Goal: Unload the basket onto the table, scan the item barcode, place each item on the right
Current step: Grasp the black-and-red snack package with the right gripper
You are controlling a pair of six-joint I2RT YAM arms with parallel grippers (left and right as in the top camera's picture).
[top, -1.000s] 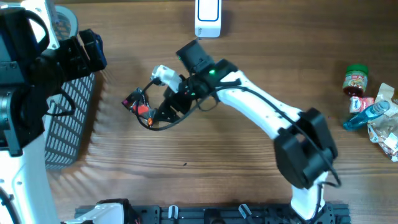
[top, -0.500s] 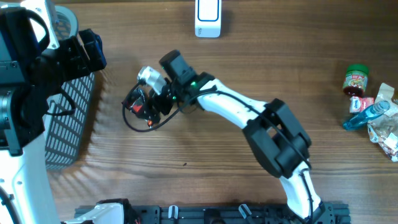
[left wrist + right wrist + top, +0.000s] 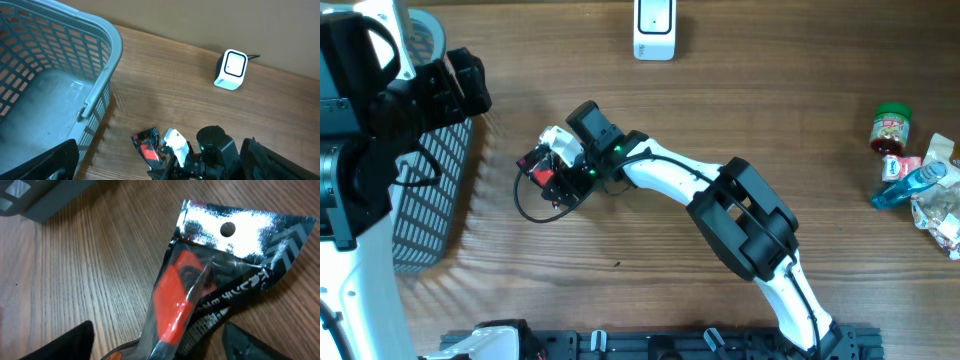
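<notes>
While the right pincer (image 3: 157, 337) straddles it wide, crinkled glossy foil packet (image 3: 220, 270), round hang-hole, grained wooden table (image 3: 75, 270).

Black-and-silver packet (image 3: 226, 265), red contents, lying flat, white scanner (image 3: 653, 26) well apart.

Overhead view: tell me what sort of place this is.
Probably a mock shop checkout on a wooden table. A white barcode scanner stands at the far edge, a grey plastic shopping basket sits at the left, and packaged groceries are piled at the right.
</notes>
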